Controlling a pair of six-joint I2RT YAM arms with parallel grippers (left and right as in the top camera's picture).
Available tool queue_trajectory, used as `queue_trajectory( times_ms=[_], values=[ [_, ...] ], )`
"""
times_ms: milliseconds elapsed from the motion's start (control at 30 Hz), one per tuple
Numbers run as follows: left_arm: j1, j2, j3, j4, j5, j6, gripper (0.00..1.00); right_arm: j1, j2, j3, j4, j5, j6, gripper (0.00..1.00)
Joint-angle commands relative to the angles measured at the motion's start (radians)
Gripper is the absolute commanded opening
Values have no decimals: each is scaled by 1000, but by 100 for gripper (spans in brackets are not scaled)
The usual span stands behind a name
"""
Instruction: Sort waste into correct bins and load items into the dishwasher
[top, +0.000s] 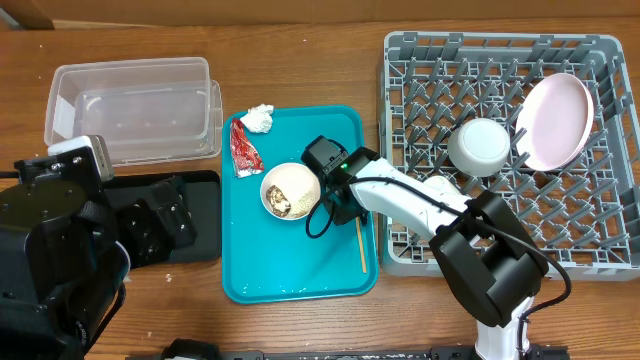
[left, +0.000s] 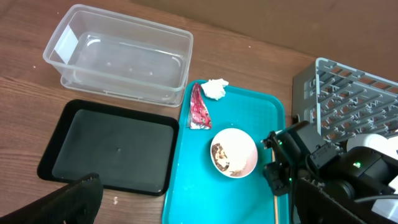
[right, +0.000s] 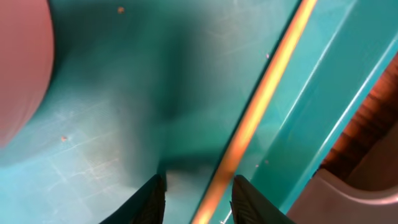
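Note:
My right gripper (top: 347, 205) is low over the teal tray (top: 300, 275). In the right wrist view it is open (right: 196, 198), and its fingers straddle a wooden chopstick (right: 261, 106) without gripping it. The chopstick (top: 361, 245) lies by the tray's right rim. A small pinkish bowl (top: 289, 190) holding rice and brown scraps sits just left of the gripper. The red wrapper (top: 244, 148) and white tissue (top: 258, 118) lie at the tray's upper left. My left gripper (left: 199, 211) is open and empty, high above the black tray (left: 112, 146). The cup is partly in view in the rack, beside my right arm.
The clear tub (top: 135, 110) stands at the back left, with the black tray (top: 205, 215) in front of it. The grey dish rack (top: 600, 230) on the right holds the cup, an overturned white bowl (top: 480, 145) and an upright pink plate (top: 555, 120).

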Motion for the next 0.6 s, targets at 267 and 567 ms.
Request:
queue_trajectory(
  times_ms=[267, 567],
  values=[
    [-4, 3, 4, 3, 5, -14, 100, 4, 5, 58, -19, -31, 2, 9],
    [-4, 3, 4, 3, 5, -14, 100, 1, -48, 191, -86, -19, 32, 4]
  ],
)
